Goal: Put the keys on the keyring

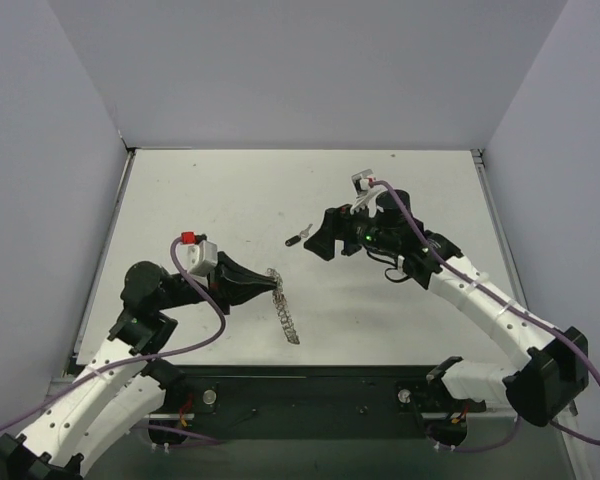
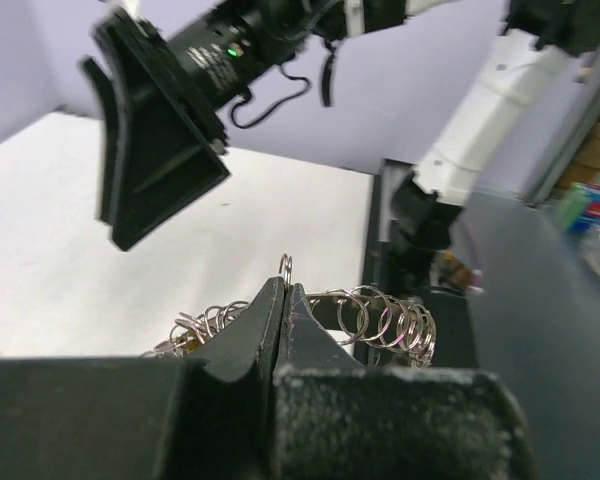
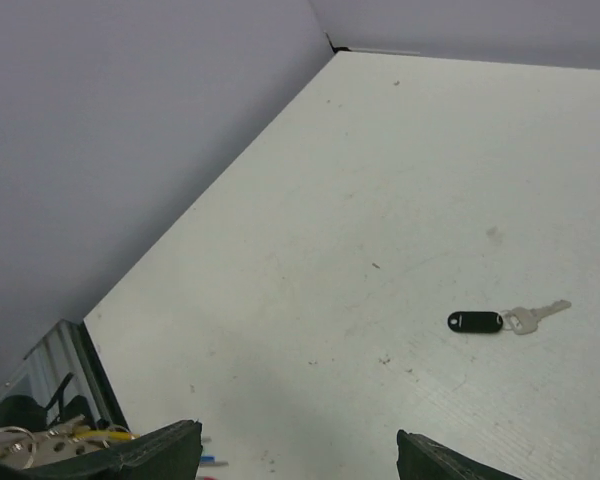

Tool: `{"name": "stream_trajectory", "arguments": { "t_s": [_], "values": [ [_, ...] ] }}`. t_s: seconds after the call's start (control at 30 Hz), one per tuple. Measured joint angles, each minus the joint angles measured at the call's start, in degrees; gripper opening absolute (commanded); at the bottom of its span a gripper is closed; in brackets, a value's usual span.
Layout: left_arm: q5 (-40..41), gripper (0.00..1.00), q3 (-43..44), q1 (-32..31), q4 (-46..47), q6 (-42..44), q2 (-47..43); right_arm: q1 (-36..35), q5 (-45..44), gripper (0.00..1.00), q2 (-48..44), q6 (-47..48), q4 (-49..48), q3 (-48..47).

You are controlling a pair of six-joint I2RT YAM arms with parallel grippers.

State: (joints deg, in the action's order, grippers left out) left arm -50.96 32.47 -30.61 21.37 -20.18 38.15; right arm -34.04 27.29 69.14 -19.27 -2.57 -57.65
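Left gripper: jaws together, clamped on the rim of the keyring. In the left wrist view the ring's coils stuck out to either side of the closed tips. The rest of the ring trailed beyond the jaws toward the near desk edge; could not tell whether it touched the desk. Left arm was raised, forearm angled inward.

Right gripper: jaws apart, nothing between them. Black-headed key lay flat on the desk just ahead of the open jaws, not touching them. Right arm was stretched forward, wrist turned in to face the left gripper.
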Motion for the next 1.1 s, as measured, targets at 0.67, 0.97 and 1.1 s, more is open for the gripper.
{"name": "stream_trajectory", "arguments": {
  "t_s": [0.67,0.97,1.1],
  "values": [
    [24.85,0.0,10.54,1.49,-36.13,12.96,0.55,1.88,-7.08,0.75,28.5,2.93,6.49,-16.41],
    [26.95,0.0,10.54,2.89,-37.7,12.94,0.7,2.16,-9.03,0.76,32.28,2.4,7.76,-19.85],
    [26.32,0.0,10.54,5.05,-37.68,12.61,1.16,3.08,-9.94,0.77,34.75,1.25,8.22,-22.29]
  ]
}}
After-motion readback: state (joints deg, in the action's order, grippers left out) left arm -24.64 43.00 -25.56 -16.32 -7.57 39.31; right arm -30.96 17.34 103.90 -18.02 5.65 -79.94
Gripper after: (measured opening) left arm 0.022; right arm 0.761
